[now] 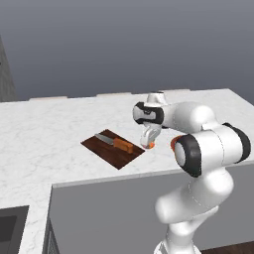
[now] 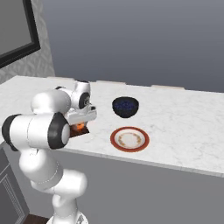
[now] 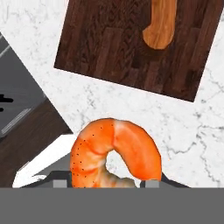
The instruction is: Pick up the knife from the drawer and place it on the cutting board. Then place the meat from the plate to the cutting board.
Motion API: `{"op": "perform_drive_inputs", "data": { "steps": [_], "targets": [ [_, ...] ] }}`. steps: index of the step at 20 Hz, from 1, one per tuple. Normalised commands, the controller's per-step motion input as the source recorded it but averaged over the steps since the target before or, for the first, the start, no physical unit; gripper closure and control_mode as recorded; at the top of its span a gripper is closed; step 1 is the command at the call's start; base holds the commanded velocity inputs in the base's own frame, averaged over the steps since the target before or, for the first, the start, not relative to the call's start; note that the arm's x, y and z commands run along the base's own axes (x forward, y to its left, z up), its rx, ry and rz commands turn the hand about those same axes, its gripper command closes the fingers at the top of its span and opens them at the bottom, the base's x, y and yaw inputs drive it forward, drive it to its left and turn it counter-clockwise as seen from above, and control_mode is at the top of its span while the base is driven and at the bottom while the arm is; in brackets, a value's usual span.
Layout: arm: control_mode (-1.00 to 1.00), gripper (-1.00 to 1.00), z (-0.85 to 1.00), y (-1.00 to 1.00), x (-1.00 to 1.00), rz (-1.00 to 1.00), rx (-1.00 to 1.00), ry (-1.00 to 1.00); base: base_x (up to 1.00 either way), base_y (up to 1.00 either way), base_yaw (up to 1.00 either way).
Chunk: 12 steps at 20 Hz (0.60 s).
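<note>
Gripping the meat (image 3: 114, 154), a curled orange shrimp-like piece, the gripper (image 1: 150, 144) hung above the white marble counter (image 1: 44, 134), just right of the cutting board (image 1: 111, 151) and off its right edge; fingers were closed on the piece, which also showed as an orange spot under the hand in the right base view (image 2: 80, 127). Knife (image 1: 115, 143) lay flat on the board, grey blade pointing far-left, orange handle toward the gripper; in the hand view only the handle (image 3: 159, 24) showed on the dark wood (image 3: 109, 48). Plate (image 2: 129, 139), white with an orange-red rim, sat on the counter well right of the gripper, near the front edge, nothing on it but brownish marks. A dark bowl (image 2: 125, 106) stood just beyond the plate.
</note>
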Motion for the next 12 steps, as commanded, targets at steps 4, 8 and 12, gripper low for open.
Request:
{"op": "perform_drive_inputs", "data": {
  "steps": [4, 8, 12],
  "targets": [
    [-1.0, 1.0, 0.29, 1.0, 0.01, 0.04, 0.0, 0.0, 0.0, 0.0, 0.0],
    [-1.0, 1.0, 0.03, 0.94, 0.16, 0.04, 0.0, 0.0, 0.0, 0.0, 0.0],
    [-1.0, 1.0, -0.14, 0.56, 0.29, 0.04, -0.01, 0.02, 0.0, 0.0, 0.0]
  ]
}}
